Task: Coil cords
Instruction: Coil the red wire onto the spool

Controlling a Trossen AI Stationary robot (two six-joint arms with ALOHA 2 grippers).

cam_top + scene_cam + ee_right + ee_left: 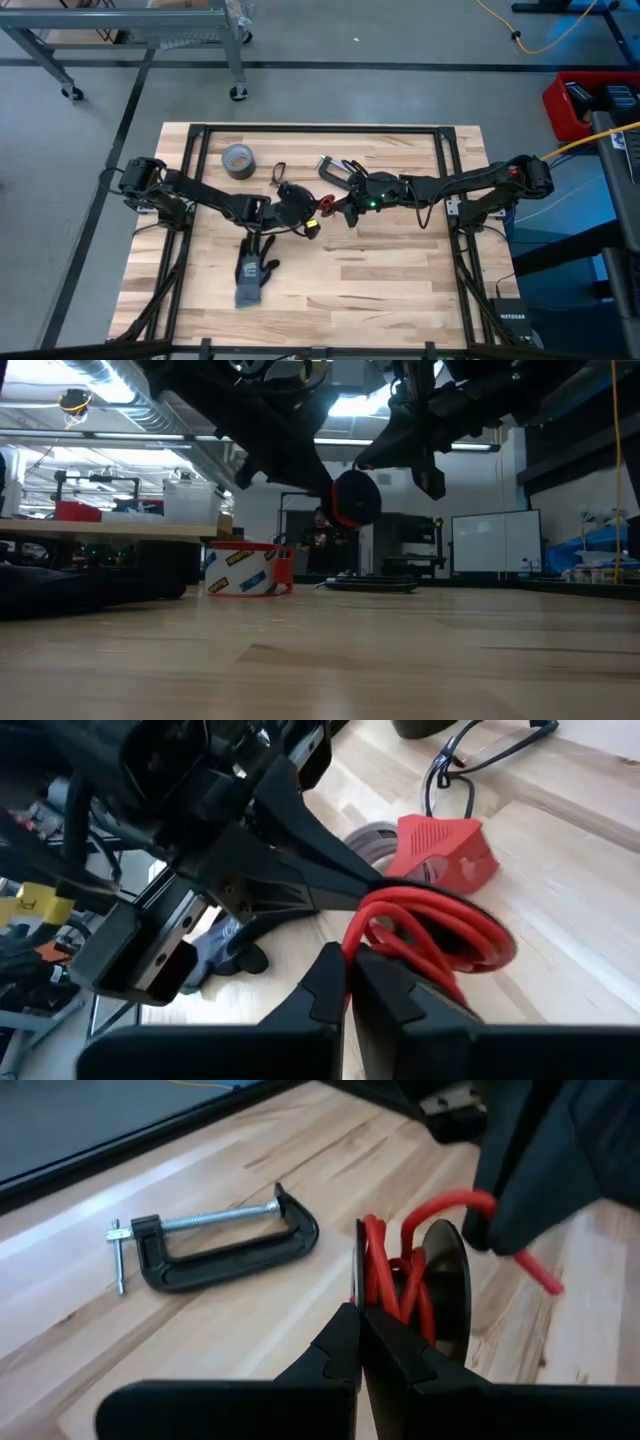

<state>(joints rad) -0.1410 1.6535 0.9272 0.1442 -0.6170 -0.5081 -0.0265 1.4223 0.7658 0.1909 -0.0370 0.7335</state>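
Red cord (pixel 385 1275) light, springy, wound on a spool. Left gripper (pixel 357 1342) pinches the spool's rim, right gripper (pixel 348 982) the cord's loose end, mid-table.

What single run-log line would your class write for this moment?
task: coil cords | left claw: shut on spool's rim | right claw: shut on red cord | both mid-table, raised | C-clamp: untouched

Open tabletop (pixel 400 270) toward the near edge; clamp (pixel 335 170), tape roll (pixel 238 160), glove (pixel 255 272) elsewhere.

Red cord (pixel 400 1275), coiled on a dark spool, seemingly airborne.
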